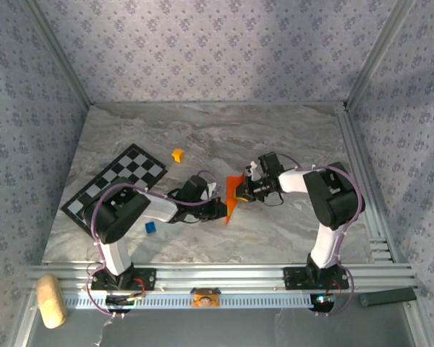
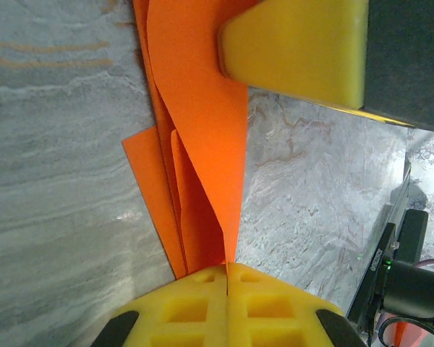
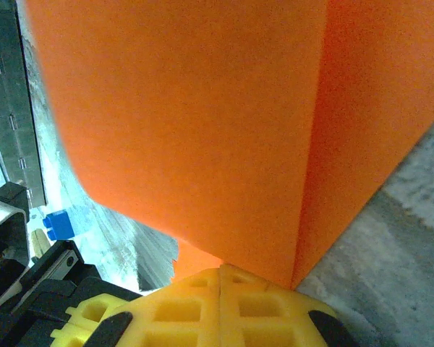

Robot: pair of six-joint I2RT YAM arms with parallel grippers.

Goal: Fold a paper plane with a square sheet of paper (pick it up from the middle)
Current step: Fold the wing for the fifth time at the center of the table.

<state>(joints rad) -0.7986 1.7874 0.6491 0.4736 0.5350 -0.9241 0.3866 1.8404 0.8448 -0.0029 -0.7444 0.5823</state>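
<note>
The paper stands up off the counter between the two end effectors, held from both sides. The left end effector takes its near, narrow end. The right end effector takes it from the opposite side, a little farther from the arm bases.

In the left wrist view the left end effector has its yellow fingers pressed together with the paper pinched in the seam. The sheet runs away from the tips toward a yellow finger of the other arm. In the right wrist view the right end effector is likewise clamped on the paper, which rises straight from its tips. Whether the paper's lower edge touches the counter I cannot tell.

The counter is grey-veined marble. Left of the left end effector, beside its arm, sits a blue cube; it also shows past the paper's edge in the right wrist view. Farther left lies a checkered board, and a yellow cube sits beyond, toward the back. Walls in pale blue flowered wallpaper close in the space.

The paper is bright orange and folded into several layers. From the left end effector they fan out as long narrow flaps; from the right one it is a broad panel with a sharp straight crease.
</note>
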